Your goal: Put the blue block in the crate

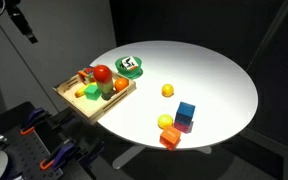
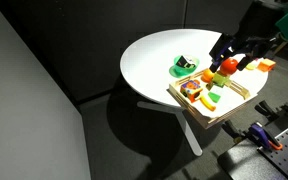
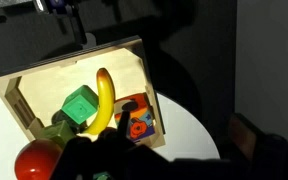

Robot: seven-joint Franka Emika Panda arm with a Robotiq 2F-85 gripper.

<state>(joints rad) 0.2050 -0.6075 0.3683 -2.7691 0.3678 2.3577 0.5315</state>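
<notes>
The crate (image 1: 69, 97) sits at the rim of the round white worktop (image 1: 204, 70) and serves as the fixed mark. The blue block (image 1: 186, 111) is not in it. The block rests well apart from the crate, on the far side of the surface from it, with nothing gripping it. A magenta block (image 1: 185, 125) touches the blue block from underneath. A yellow ball (image 1: 167, 90) lies between the crate and the blue block, clear of both. A green bowl with a black-and-white block in it stands just beside the crate.

In an exterior view, the hand (image 2: 231, 55) hangs above the crate, its two dark fingers spread apart and holding nothing.

The wrist view looks down into the crate. A banana (image 3: 104, 100) lies across the middle, and a green block (image 3: 80, 105) sits beside it. A red ball (image 3: 36, 160) is at one corner, and an orange and blue patterned block lies against the opposite wall. A dark shape covers the lower part of that view, and it is the hand's own open fingers.
</notes>
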